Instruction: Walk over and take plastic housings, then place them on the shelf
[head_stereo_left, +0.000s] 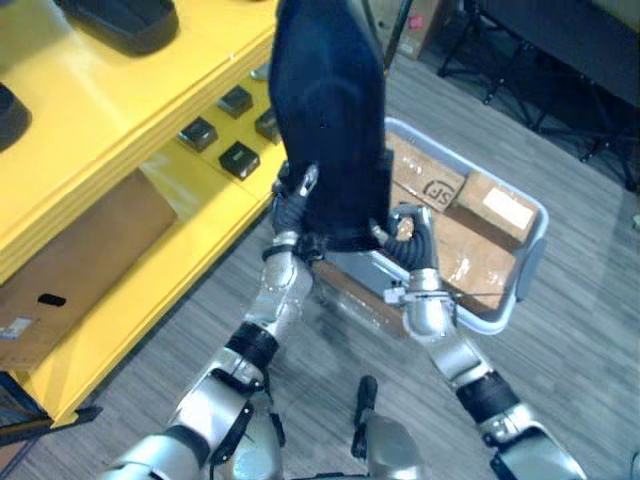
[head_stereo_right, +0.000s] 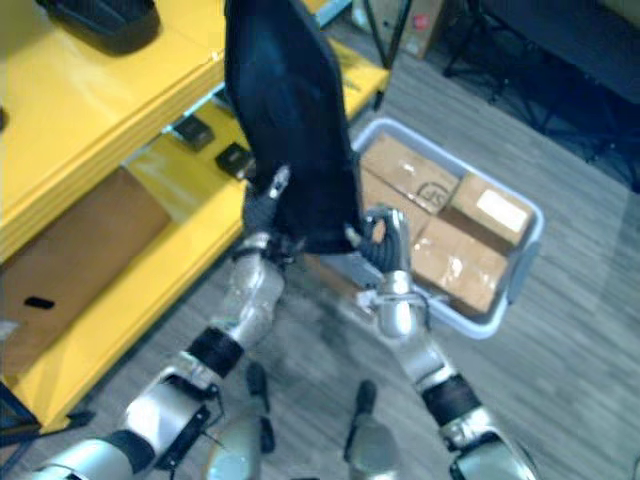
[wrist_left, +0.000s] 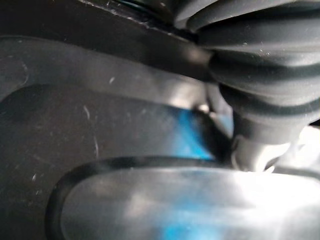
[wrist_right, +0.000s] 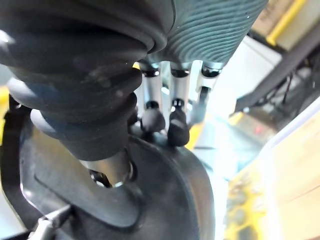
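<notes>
In the left eye view, the robot is holding a large black plastic housing (head_stereo_left: 330, 120) upright between its two hands. The left hand (head_stereo_left: 290, 210) is pressing against the housing's lower left edge and the right hand (head_stereo_left: 412, 238) against its lower right corner. Past the housing a grey bin (head_stereo_left: 533, 250) is standing on the floor, and cardboard boxes (head_stereo_left: 497, 208) are lying flat in it, side by side. To the left a yellow shelf (head_stereo_left: 130, 110) is carrying another dark housing (head_stereo_left: 125, 22) on its top level, small black blocks (head_stereo_left: 238, 158) and a cardboard box on the level below.

The right eye view is showing the same hold, with the bin's boxes just beyond the right hand.

In the left wrist view, the housing's dark moulded surface is lying right against the left hand; whether that hand is clasping it cannot be told.

In the right wrist view, the right hand's fingers (wrist_right: 176, 127) are opening at the housing's rim, letting go of it
</notes>
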